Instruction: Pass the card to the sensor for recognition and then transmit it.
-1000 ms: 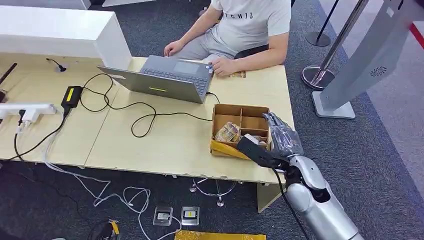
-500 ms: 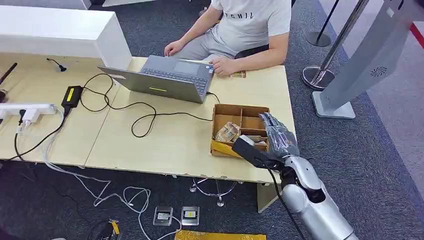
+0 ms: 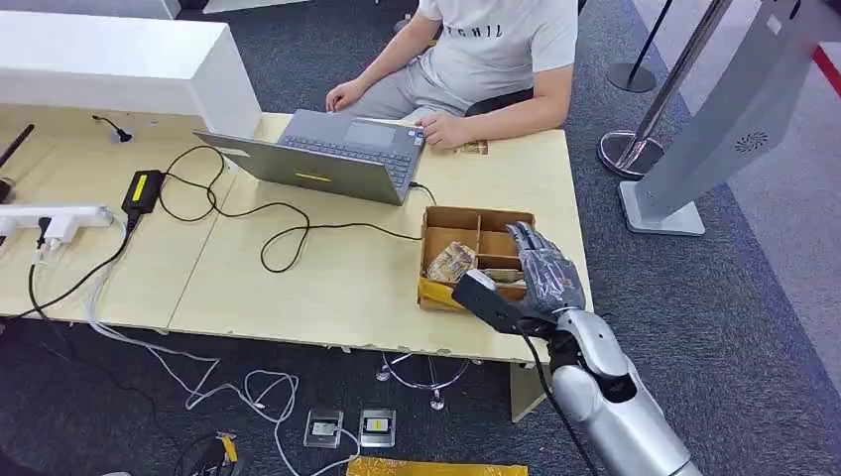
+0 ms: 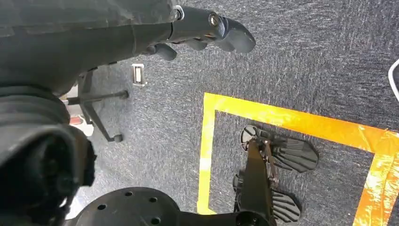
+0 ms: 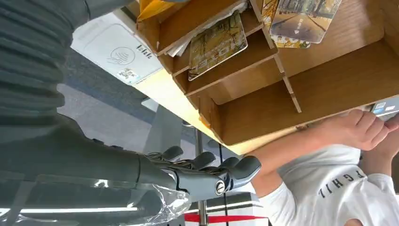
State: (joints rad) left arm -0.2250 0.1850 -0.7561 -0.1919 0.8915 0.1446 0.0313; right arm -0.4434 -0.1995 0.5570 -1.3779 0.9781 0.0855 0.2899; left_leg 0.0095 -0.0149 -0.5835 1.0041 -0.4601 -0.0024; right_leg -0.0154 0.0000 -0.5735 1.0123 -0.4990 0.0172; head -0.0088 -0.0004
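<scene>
- Right hand [image 3: 543, 270], dark and many-fingered on a silver arm, poised over the near right part of the brown cardboard divided box [image 3: 448, 215]; fingers stretched forward and slightly apart, holding nothing.
- Seen too from the right wrist [image 5: 207, 172], with fingers extended side by side and no card between them.
- Printed yellow-toned cards [image 5: 218, 41] lying flat in the box's compartments, one on a middle shelf and others [image 5: 301, 16] in the next cell; in the head view a patterned stack [image 3: 451, 261] in the left compartment.
- White flat card sensor with a contactless symbol [image 5: 117, 54] resting on the pale wooden table [image 3: 327, 278], just beside the box on its right side.
- Judged step: reaching for a card, grasp not yet made; recognition and handover both undone.
- Next move, by judgement: lowering the fingers into a compartment, pinching one card by its edge without dragging its neighbours, then lifting it clear of the dividers toward the sensor.
- Left hand [image 4: 207, 30] hanging above dark carpet with yellow tape, fingers stretched out open, nothing held.
- Beyond the box: grey open laptop [image 3: 327, 159], black cables, and a seated person in a white shirt [image 3: 496, 50] with hands beside the laptop.
</scene>
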